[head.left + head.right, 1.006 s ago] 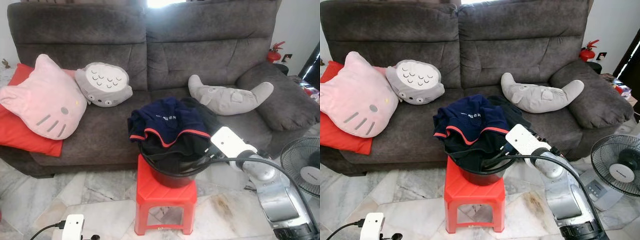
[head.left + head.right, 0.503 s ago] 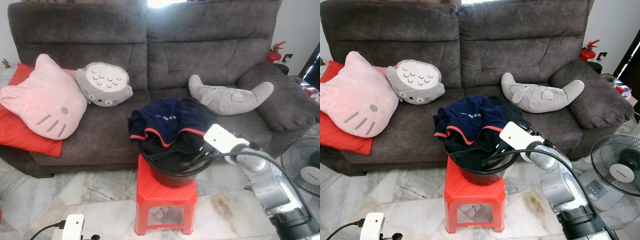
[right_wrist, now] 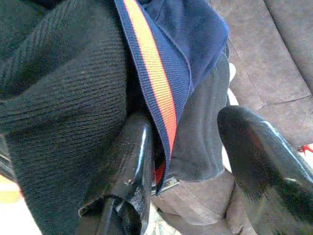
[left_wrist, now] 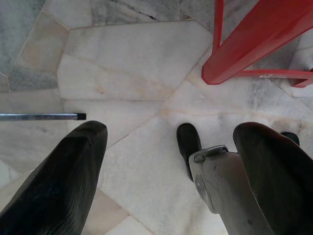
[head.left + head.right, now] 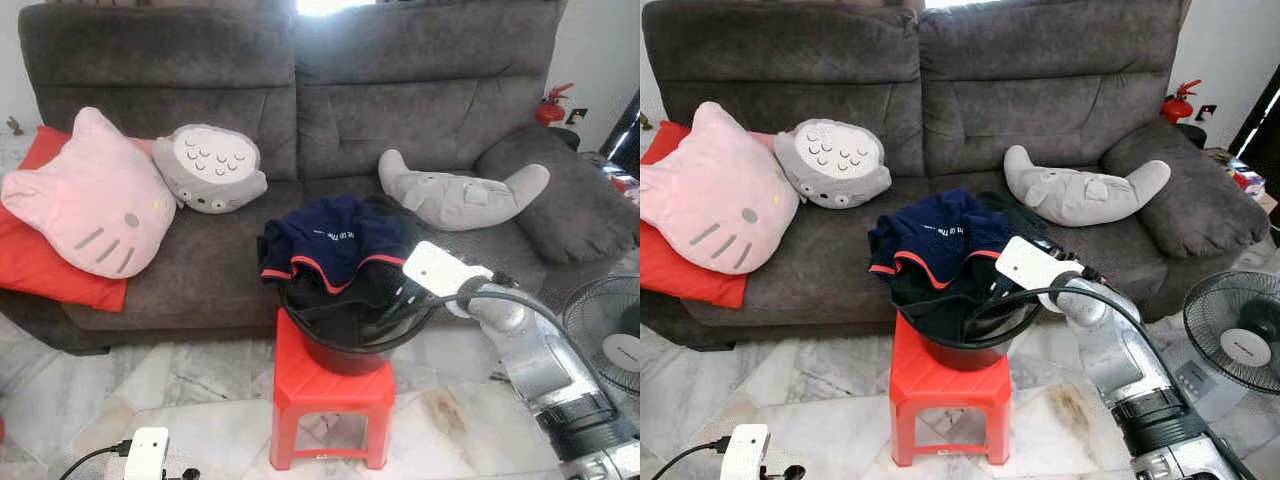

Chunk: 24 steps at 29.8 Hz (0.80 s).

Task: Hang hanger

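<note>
A black bucket (image 5: 345,345) stands on a red plastic stool (image 5: 330,395) in front of the sofa. It is heaped with clothes: a navy garment with an orange-red hem (image 5: 335,245) lies over a dark ribbed knit (image 3: 58,98). My right gripper (image 5: 395,303) reaches into the bucket's right side. In the right wrist view its fingers (image 3: 132,161) stand open with the orange-trimmed hem (image 3: 156,98) between them; a small metal piece (image 3: 167,185) shows under the cloth. My left gripper (image 4: 171,166) hangs open low over the floor.
A grey sofa (image 5: 420,90) carries a pink cat cushion (image 5: 85,195), a grey round cushion (image 5: 210,168) and a grey plush (image 5: 460,198). A fan (image 5: 605,340) stands at the right. A thin metal rod (image 4: 41,116) lies on the marble floor below my left gripper.
My right arm has shifted left and forward, pushing its fingers further into the clothes at the bucket's right rim. The left arm has not moved.
</note>
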### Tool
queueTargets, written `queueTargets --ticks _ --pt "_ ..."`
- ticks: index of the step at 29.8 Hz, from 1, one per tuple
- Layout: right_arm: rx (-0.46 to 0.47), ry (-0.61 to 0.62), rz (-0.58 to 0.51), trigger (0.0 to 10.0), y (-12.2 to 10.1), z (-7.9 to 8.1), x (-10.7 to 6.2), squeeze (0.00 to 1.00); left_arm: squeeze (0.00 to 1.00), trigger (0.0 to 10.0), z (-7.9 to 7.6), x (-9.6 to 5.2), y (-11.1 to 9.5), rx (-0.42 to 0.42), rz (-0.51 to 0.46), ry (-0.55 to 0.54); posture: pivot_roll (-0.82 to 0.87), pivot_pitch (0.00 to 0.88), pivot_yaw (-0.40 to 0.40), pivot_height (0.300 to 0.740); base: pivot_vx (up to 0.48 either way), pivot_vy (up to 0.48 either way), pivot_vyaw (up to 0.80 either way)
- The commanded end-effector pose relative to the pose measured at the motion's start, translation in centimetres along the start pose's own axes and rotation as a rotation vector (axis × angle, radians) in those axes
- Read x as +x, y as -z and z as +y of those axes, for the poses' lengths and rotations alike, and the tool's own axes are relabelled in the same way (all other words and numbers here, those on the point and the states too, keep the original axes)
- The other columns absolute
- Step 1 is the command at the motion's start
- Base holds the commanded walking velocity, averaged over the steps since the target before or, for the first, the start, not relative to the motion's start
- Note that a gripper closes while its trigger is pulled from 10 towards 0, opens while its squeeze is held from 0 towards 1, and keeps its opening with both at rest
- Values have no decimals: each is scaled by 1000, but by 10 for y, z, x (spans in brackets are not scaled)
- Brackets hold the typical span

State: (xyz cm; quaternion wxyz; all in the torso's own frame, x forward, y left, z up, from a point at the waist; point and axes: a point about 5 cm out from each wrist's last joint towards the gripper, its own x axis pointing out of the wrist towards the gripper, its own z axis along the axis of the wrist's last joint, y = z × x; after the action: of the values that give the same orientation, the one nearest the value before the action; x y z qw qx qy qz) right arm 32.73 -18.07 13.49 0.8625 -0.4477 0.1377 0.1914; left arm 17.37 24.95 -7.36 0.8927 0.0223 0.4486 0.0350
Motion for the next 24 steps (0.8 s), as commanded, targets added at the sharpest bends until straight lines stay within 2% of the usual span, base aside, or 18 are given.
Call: queueTargets --ticks 1,12,22,24 --pt "-22 19 -3 0 -3 -6 1 0 0 10000 1 0 1 10 12 -2 -221 0 13 740 0 0 0" --pt "-43 35 -19 0 -6 -9 4 0 0 10000 2 0 2 17 14 -2 -221 0 14 740 0 0 0" --pt "-55 69 -27 0 -7 -18 3 0 0 10000 2 -1 2 21 15 -2 -219 0 13 740 0 0 0" --pt "-53 88 -36 0 -8 -24 3 0 0 10000 2 -1 2 21 16 -1 -219 0 13 740 0 0 0"
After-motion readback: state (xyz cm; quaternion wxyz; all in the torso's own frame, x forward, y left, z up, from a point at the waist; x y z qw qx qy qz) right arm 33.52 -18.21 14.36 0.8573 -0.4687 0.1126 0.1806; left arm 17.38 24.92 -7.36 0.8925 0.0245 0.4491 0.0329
